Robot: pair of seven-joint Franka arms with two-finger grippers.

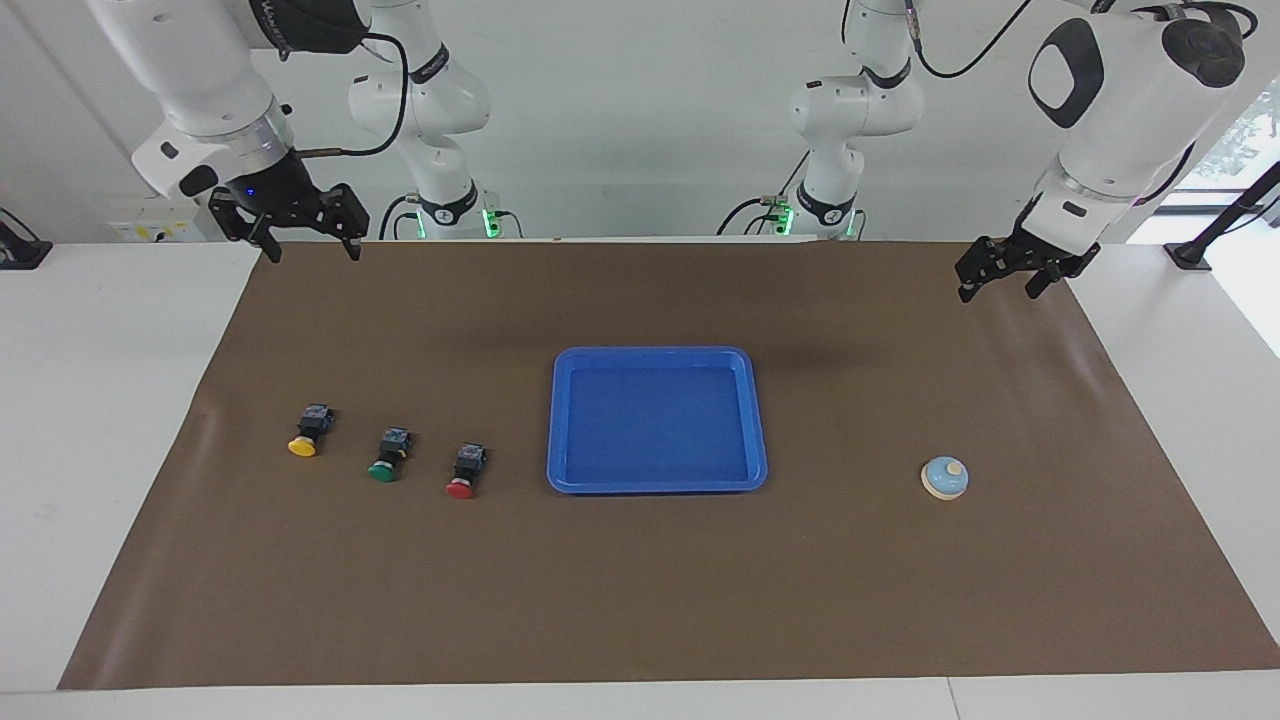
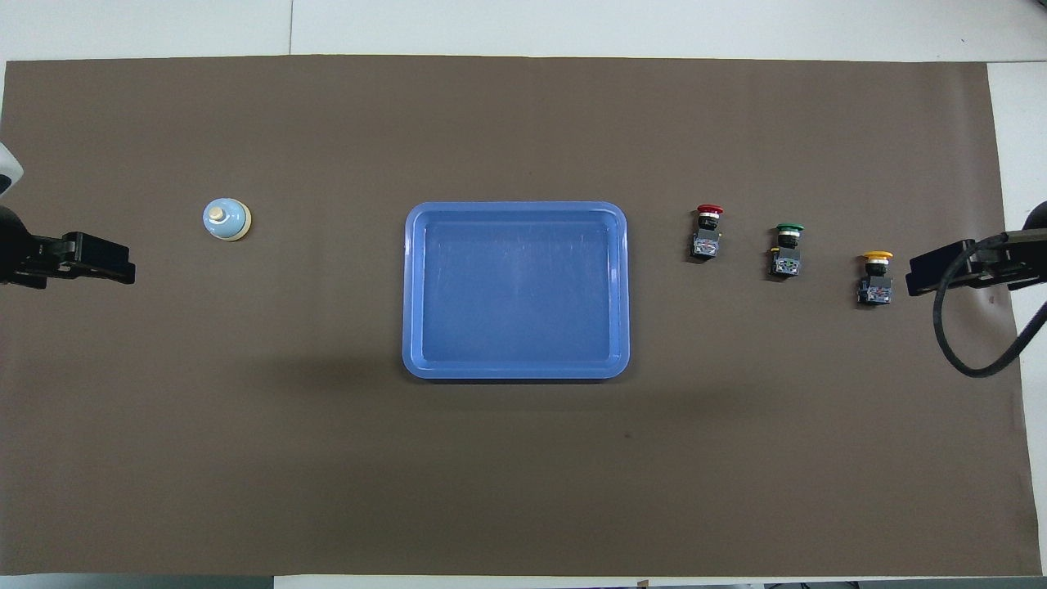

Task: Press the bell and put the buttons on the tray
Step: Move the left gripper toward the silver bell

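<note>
Over the worktop's (image 1: 150, 400) ends, hanging agape: left end effector (image 1: 1000, 283), right end effector (image 1: 305, 243). On the mat (image 1: 640, 580), lying apart: bell (image 1: 945, 478), tray (image 1: 657, 485), buttons (image 1: 388, 455). No writing reading clearly.

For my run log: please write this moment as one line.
left claw: open, raised | right claw: open, raised | bell: untouched | buttons: on mat | tray: holds nothing

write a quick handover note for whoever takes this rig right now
Left gripper: open, holding nothing, raised over the mat at its own end. Right gripper: likewise.
Small light-blue dome bell: on the brown mat, toward the left arm's end.
Shallow bright-blue plastic tray: mid-mat, nothing in it.
Black push-buttons with yellow cap, green cap and red cap: in a row toward the right arm's end, red beside the tray.
Done: no button placed.
Left: press bell, move all three buttons.
</note>
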